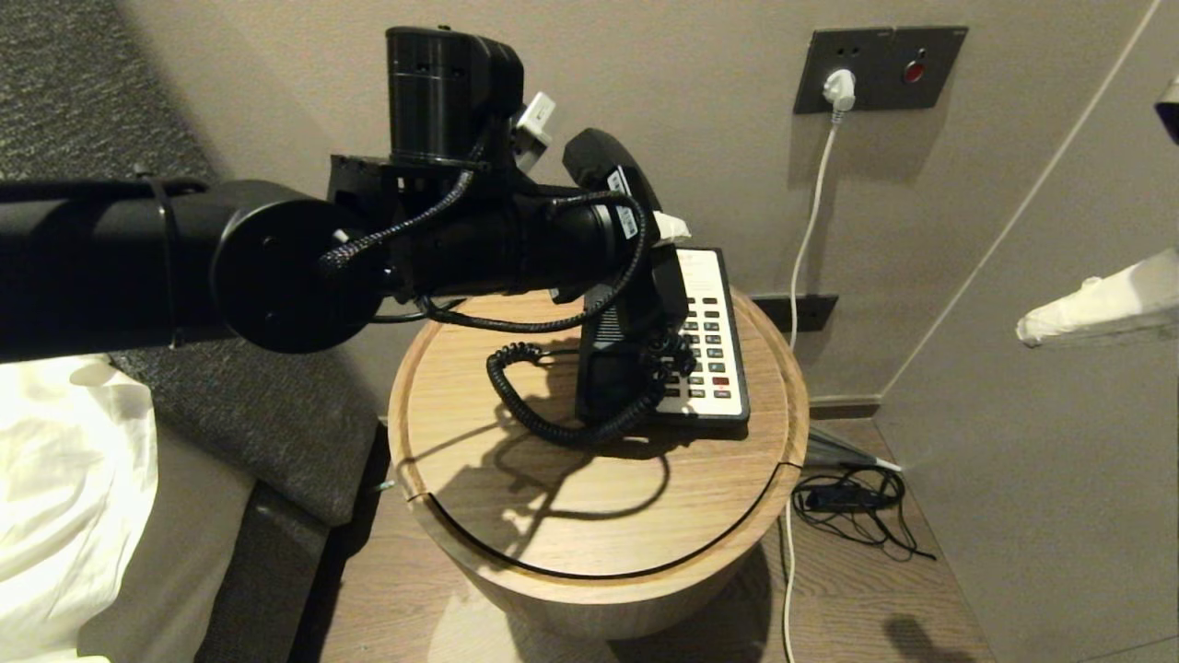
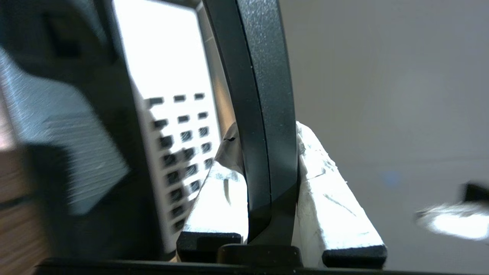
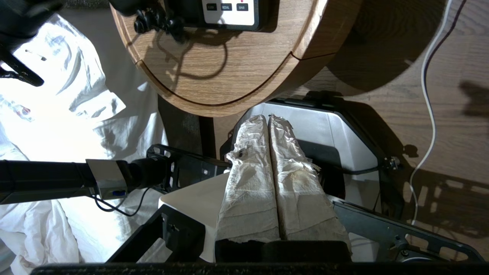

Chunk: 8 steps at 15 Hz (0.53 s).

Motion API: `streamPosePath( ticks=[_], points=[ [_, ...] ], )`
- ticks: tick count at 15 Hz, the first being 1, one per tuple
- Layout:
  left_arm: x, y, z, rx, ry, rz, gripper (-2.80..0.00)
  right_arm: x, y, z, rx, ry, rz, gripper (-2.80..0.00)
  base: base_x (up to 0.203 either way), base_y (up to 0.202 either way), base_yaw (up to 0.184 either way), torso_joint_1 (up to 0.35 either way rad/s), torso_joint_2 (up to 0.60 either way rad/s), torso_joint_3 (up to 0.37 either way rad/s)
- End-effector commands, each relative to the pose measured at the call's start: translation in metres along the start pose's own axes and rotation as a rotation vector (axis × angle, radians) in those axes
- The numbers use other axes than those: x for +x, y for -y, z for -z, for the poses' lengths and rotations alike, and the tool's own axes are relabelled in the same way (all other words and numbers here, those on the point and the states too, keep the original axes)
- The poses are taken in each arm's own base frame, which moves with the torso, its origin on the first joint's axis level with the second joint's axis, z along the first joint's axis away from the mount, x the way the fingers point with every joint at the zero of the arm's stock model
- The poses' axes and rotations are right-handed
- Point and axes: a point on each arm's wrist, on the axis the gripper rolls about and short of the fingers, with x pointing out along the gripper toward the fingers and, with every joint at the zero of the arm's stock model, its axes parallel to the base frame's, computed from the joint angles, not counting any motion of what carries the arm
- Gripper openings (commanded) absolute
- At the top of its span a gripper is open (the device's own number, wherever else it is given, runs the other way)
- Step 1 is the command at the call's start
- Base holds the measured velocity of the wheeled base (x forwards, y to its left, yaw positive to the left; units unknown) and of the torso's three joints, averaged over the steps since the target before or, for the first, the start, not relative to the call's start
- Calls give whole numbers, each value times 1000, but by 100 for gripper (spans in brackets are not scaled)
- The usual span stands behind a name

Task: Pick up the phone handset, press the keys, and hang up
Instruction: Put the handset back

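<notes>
The left claw point(image 2: 267, 168) pinches the handset point(image 1: 603, 170), raised at 12 o'clock above the phone point(image 1: 705, 336) on the table point(image 1: 516, 516). The right claw point(image 3: 269, 152), pressed together, hangs at 3 o'clock, well apart.

black handset point(image 1: 603, 170) lifted, tilted above base | phone base point(image 1: 709, 336) on round table

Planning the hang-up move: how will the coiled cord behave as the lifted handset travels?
The coiled cord looks springy: slack loops lie on the round table, so it should stretch, not resist. It may tug the phone base. The handset looks rigid in the left claw.
</notes>
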Motion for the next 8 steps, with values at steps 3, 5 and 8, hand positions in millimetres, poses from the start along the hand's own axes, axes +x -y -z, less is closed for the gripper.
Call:
streamPosePath(
  ticks=[3, 5, 8],
  points=[
    [7, -10, 10, -41, 6, 8, -280, 3, 2, 2, 8, -19, 7, -280, 0, 0, 0, 0, 0, 0],
    [-1, -8, 11, -109, 7, 57, -280, 4, 2, 1, 8, -20, 7, -280, 0, 0, 0, 0, 0, 0],
    [-16, -9, 14, -146, -80, 139, -280, 5, 3, 2, 10, -29, 12, -280, 0, 0, 0, 0, 0, 0]
  ],
)
